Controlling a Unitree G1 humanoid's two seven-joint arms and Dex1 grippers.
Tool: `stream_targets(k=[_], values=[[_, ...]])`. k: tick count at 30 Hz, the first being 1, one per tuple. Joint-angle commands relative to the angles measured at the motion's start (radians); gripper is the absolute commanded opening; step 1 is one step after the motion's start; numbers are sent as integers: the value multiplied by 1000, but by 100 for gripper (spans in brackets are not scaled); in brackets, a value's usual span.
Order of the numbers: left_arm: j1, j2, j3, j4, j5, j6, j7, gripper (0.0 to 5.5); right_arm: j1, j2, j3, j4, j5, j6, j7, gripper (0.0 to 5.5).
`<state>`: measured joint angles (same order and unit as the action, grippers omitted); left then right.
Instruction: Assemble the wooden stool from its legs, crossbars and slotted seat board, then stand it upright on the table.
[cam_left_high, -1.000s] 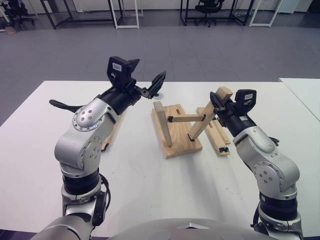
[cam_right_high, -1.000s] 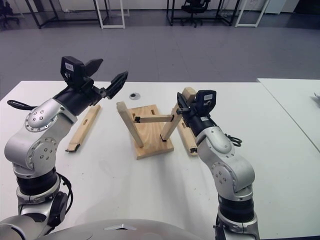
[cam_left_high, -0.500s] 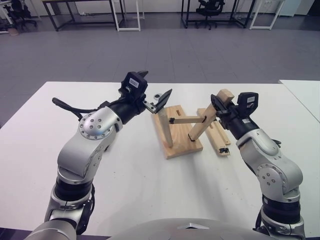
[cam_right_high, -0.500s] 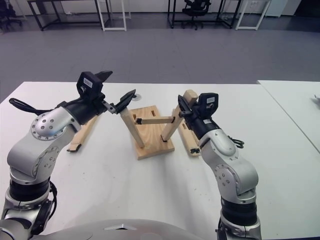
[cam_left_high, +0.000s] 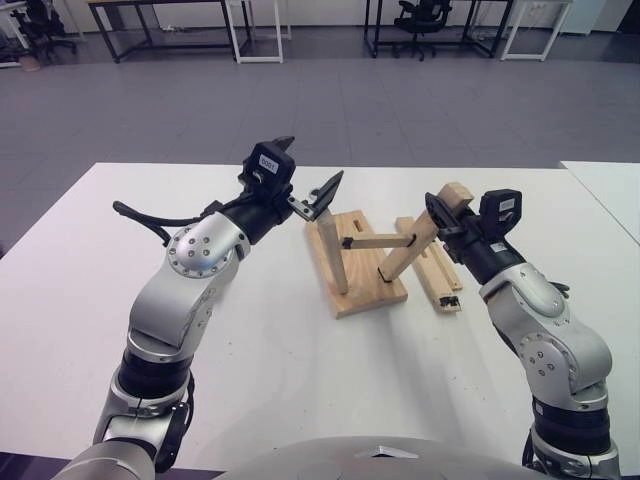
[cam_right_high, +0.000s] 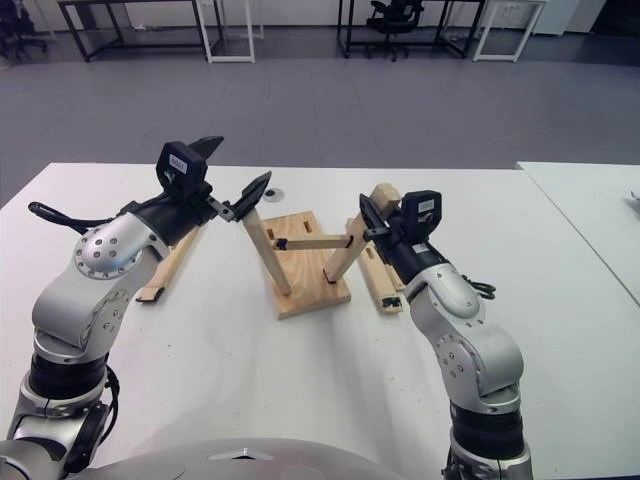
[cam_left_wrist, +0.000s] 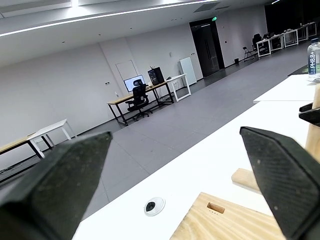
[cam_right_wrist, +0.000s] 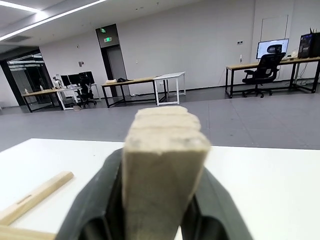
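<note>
White label (cam_left_high: 267, 163) on left wrist camera (cam_left_high: 262, 181), digits 0001; green exit sign (cam_left_wrist: 214, 19) above door (cam_left_wrist: 206, 47).

Left hand (cam_left_high: 316, 157) has swung in — now close over the upright leg (cam_left_high: 333, 255).

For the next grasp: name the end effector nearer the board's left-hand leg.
Left. The left end effector hangs open just above that leg; the right end effector is shut on the other leg, across the crossbar.

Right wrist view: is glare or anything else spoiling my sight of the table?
Right wrist view: the leg blocks the middle; the ceiling light strip throws no glare on it. Left eye view: table and seat board evenly lit, no glare.
</note>
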<state>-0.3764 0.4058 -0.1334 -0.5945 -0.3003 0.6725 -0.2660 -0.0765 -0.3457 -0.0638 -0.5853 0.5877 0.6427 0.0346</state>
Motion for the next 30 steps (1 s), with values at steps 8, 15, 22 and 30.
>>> stream_targets(k=[8,15,22,30], values=[[80,-6,-146,75,57,71,-22,469,29,-47,110,79,-108,142,35,262],[78,2,-156,100,78,55,-35,469,-32,38,-70,-32,-56,-64,63,343],[73,-4,-151,112,88,58,-29,469,-279,-219,-75,-69,21,-1,301,343],[75,-38,-159,127,105,44,-3,469,-905,-559,456,371,-187,106,1144,343]])
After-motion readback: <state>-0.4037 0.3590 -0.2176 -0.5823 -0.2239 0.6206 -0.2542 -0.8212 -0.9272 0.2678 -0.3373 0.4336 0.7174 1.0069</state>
